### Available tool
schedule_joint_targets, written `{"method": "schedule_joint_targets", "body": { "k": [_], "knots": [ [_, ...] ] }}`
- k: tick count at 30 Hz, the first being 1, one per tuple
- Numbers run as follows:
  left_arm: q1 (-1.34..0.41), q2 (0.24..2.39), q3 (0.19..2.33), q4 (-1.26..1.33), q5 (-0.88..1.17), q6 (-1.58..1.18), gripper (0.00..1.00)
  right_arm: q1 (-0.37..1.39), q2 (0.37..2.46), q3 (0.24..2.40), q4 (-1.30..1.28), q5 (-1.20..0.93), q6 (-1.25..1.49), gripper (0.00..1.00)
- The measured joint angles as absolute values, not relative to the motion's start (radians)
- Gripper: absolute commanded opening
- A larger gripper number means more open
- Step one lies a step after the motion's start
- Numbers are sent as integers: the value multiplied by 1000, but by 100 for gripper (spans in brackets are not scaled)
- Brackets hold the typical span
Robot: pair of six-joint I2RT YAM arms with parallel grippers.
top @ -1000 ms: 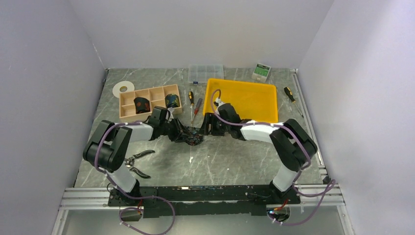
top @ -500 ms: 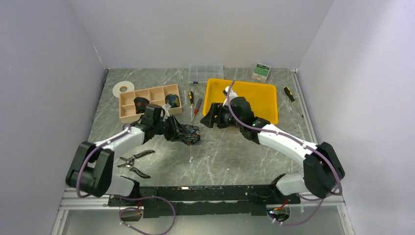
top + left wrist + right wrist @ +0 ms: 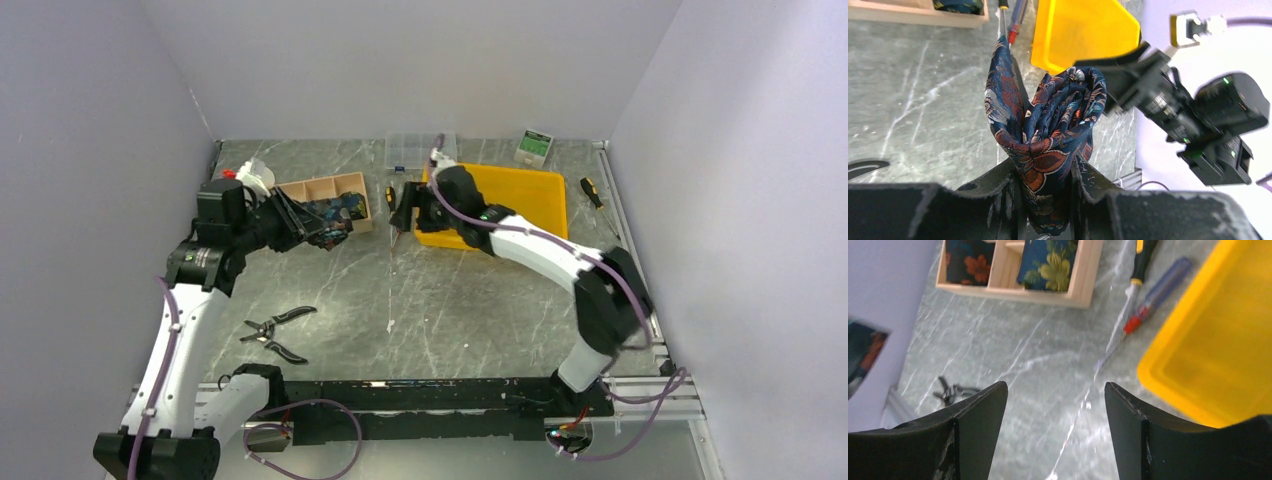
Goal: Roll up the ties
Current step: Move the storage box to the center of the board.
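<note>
The left hand (image 3: 1045, 200) is pinching a rolled tie (image 3: 1048, 130) by the lower part of the coil, its two fingers pressing in from either side. It is holding the tie clear of the worktop (image 3: 450, 310) at the upper left of the top view, just beside the wooden box (image 3: 300, 190). The fabric is looking soft, light and rather slick, so the coil is likely wanting to spring open; one loose flap is standing up at the left of the roll in the left wrist view. Taking hold across the whole bundle, low down where the layers are stacked, is looking like the safest grip. A pinch on the outer layer alone would probably let it unwind. Two more rolled ties (image 3: 1050, 260) are sitting in compartments of the box near the top of the right wrist view.

The left arm is reaching high, its forearm rising steeply and the wrist turning towards the box. The right hand (image 3: 1055, 405) is standing spread and empty, hovering over bare worktop between the box and the yellow tray (image 3: 1218, 340), beside the screwdrivers (image 3: 1158, 290). Its arm is stretching towards the upper centre.
</note>
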State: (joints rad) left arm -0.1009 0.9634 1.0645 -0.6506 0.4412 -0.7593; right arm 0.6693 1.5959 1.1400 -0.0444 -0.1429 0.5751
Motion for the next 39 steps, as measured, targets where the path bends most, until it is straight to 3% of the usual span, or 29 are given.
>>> {"method": "schedule_joint_targets", "body": {
  "k": [6, 15, 24, 32, 35, 39],
  "knots": [
    [-77, 933, 1161, -794, 341, -687, 3, 714, 1915, 1453, -123, -55, 522, 72],
    [-73, 950, 1175, -863, 279, -639, 3, 706, 2211, 1752, -224, 2, 508, 70],
    [-72, 953, 1194, -874, 266, -627, 3, 694, 2328, 1901, -281, 19, 508, 63],
    [-72, 952, 1194, -882, 264, -621, 3, 697, 2341, 1900, -253, 17, 519, 70],
    [-72, 952, 1194, -881, 265, -621, 3, 702, 2346, 1921, -278, 17, 512, 65],
    [-72, 951, 1194, -881, 266, -621, 3, 719, 2373, 1979, -314, 17, 499, 52]
  ]
}}
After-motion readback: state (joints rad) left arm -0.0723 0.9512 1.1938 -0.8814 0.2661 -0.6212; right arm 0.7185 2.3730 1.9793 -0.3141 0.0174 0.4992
